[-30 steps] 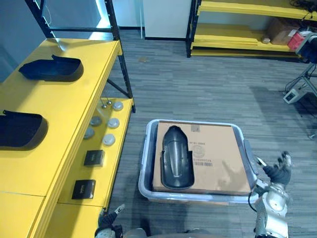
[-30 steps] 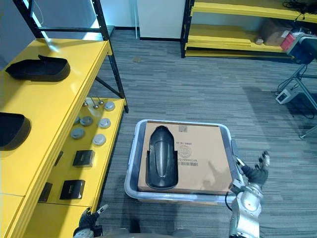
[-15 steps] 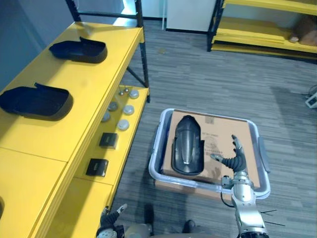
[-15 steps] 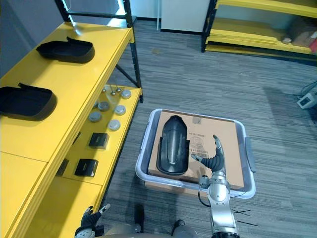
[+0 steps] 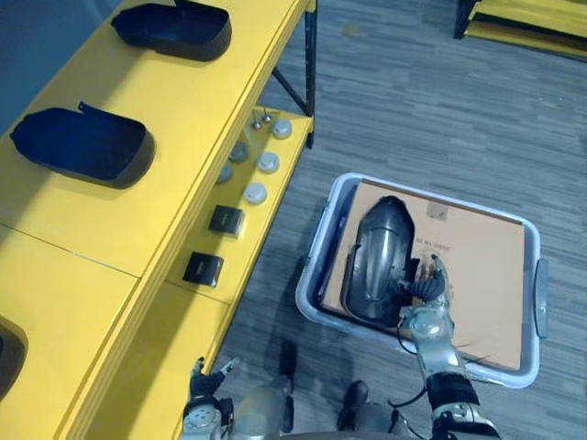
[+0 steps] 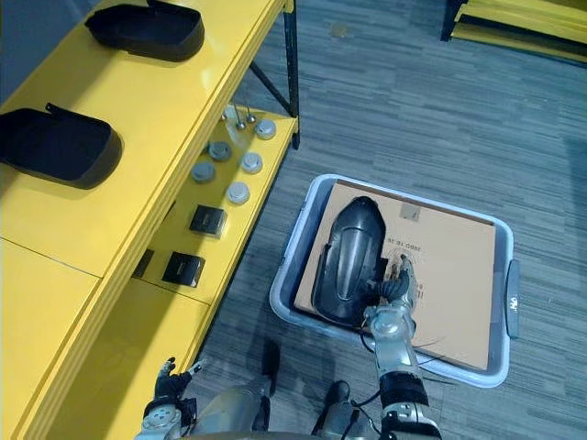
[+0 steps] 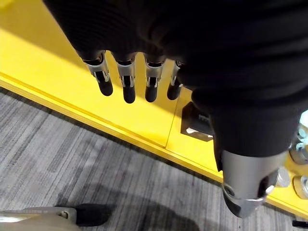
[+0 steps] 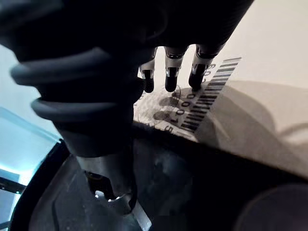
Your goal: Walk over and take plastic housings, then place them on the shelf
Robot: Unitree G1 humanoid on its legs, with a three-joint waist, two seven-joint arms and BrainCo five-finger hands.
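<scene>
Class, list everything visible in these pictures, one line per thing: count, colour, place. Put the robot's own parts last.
Shelf unit: one, yellow, on the robot's left.
Shelf housings: three, dark, apart on the top board.
Discs: five, silver, on the lower board.
Small boxes: four, black, on the lower board, nearer than the discs.
Bin: one, pale grey, on the floor.
Cardboard sheet: one, brown, in the bin.
Bin housing: one, dark, on the cardboard's left part.
Right hand: open, at the bin housing's right edge.
Left hand: open, low beside the shelf unit.
</scene>
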